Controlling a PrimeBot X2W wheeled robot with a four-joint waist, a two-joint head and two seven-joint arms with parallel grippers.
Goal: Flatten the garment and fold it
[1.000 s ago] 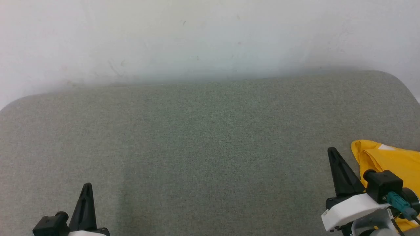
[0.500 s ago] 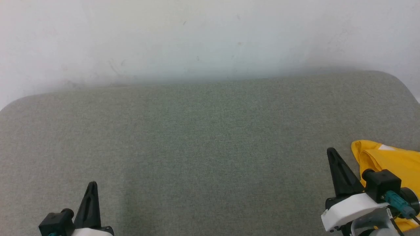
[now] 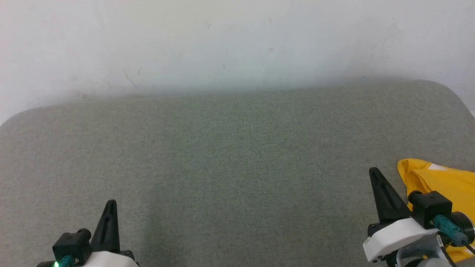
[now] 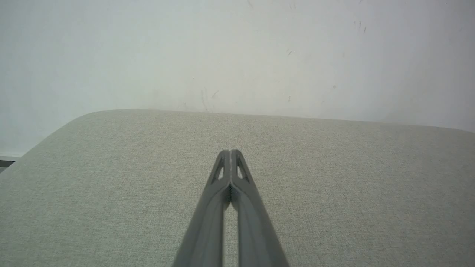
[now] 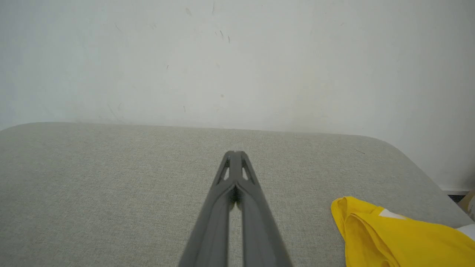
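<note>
The garment (image 3: 441, 181) is a bright yellow shirt lying bunched at the right edge of the grey-green padded table (image 3: 230, 148), with a small white patch showing; the right wrist view has the garment (image 5: 393, 237) at lower right. My right gripper (image 3: 374, 173) stands just left of the garment, shut and empty, its fingertips pressed together (image 5: 234, 152). At the lower left my left gripper (image 3: 110, 203) is shut too, holding nothing, tips touching over bare cloth (image 4: 230, 151).
A white wall (image 3: 222, 44) rises directly behind the table's far edge. The table's rounded corners show at far left (image 4: 74, 120) and far right (image 5: 393, 142). Bare table surface stretches between the two grippers.
My left gripper has shifted a little to the right and up in the head view. The right gripper and the garment have stayed put.
</note>
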